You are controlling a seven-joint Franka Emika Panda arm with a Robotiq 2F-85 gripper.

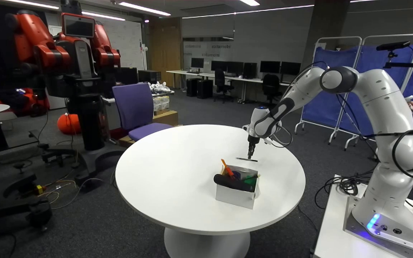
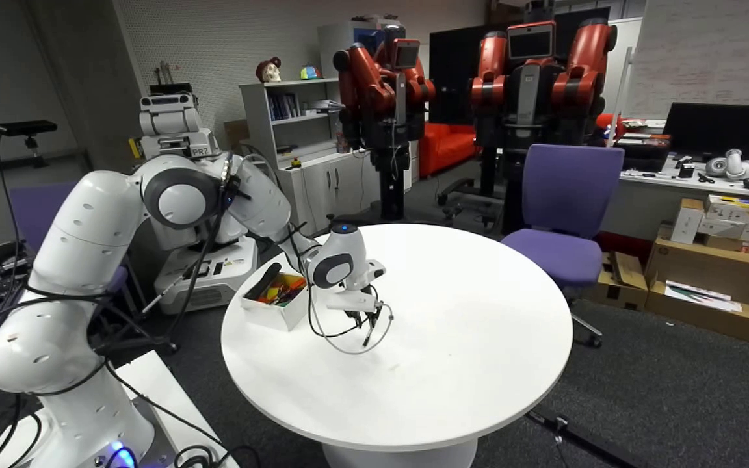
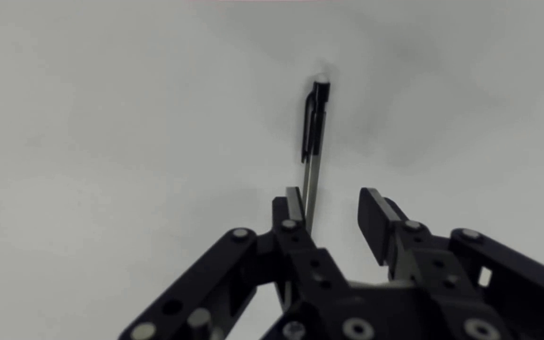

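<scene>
My gripper (image 3: 331,203) is open, pointing down at the white round table, with a gap between its fingers. A slim pen (image 3: 318,127) with a black clip and cap end and a silvery barrel lies on the table. In the wrist view its barrel runs down beside the inner face of the left finger, which hides its lower part. I cannot tell whether finger and pen touch. In an exterior view the gripper (image 1: 250,154) stands right over the dark pen (image 1: 242,159). In an exterior view the gripper (image 2: 369,318) is partly covered by the wrist and cables.
A white box (image 1: 234,197) with an orange tool, a black cylindrical thing and green items stands on the white table (image 1: 163,179) near the gripper; it also shows in an exterior view (image 2: 274,318). Loose cables (image 2: 355,353) hang from the wrist. A purple chair (image 1: 134,107) stands behind the table.
</scene>
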